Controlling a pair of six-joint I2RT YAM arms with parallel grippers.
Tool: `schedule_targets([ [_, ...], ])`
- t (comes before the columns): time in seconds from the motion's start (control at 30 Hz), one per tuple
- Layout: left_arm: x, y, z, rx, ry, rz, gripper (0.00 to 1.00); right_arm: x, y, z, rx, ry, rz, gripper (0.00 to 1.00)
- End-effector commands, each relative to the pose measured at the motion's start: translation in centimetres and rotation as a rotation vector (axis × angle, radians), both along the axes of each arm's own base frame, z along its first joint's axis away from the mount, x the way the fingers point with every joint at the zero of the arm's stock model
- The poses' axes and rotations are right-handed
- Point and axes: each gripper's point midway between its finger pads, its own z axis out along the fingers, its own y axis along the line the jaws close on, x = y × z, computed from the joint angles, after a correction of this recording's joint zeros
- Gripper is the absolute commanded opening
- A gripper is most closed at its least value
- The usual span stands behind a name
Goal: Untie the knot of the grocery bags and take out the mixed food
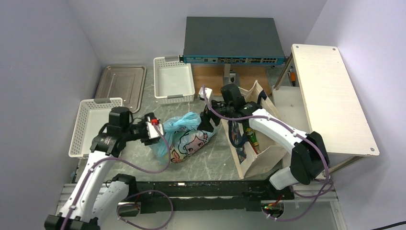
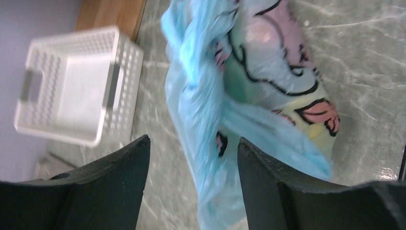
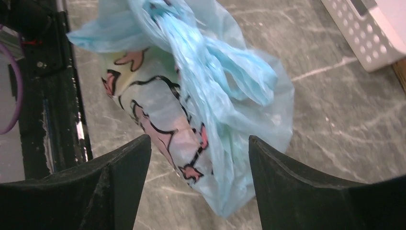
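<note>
Light-blue grocery bag [image 1: 187,139] with cartoon print, on its side on the grey marbled table [image 1: 215,160], between the two arms; twisted knot [image 3: 189,43] at its top; left gripper [image 2: 194,148] released, jaws spread, loose plastic in the gap, unclamped; right gripper [image 3: 200,143] released too, jaws wide before the bag; beige tote [image 1: 261,160] to the right.

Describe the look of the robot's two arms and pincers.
The left arm and right arm have white shells between chunky black joints, with purple cables looping alongside. The left pincer and right pincer each carry two broad, matt black, wedge-shaped fingers. A small red part shows by the left wrist.
</note>
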Motion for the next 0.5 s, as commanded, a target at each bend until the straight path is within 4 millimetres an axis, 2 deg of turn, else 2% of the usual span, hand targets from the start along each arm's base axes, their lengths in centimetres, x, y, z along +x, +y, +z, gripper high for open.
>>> schedule_targets([
  [0.0, 0.5, -3.1, 1.8, 0.07, -0.145, -0.128, 0.66, -0.4, 3.5, 3.1, 0.103, -0.038, 0.072, 0.76],
  [0.1, 1.1, -4.7, 1.0, 0.101, -0.14, -0.174, 0.6, -0.6, 5.2, 1.9, 0.081, -0.051, 0.097, 0.73],
  [0.27, 2.8, -6.0, -1.5, 0.198, -0.154, -0.205, 0.59, 0.6, 6.5, -0.2, 0.047, -0.06, 0.072, 0.68],
  [0.4, 4.6, -5.4, -2.9, 0.257, -0.15, -0.129, 0.5, 2.0, 6.0, -1.4, -0.014, -0.076, 0.023, 0.52],
  [0.47, 4.5, -5.0, -2.6, 0.27, -0.161, -0.117, 0.36, 2.4, 5.2, -1.4, -0.023, -0.09, 0.009, 0.36],
])
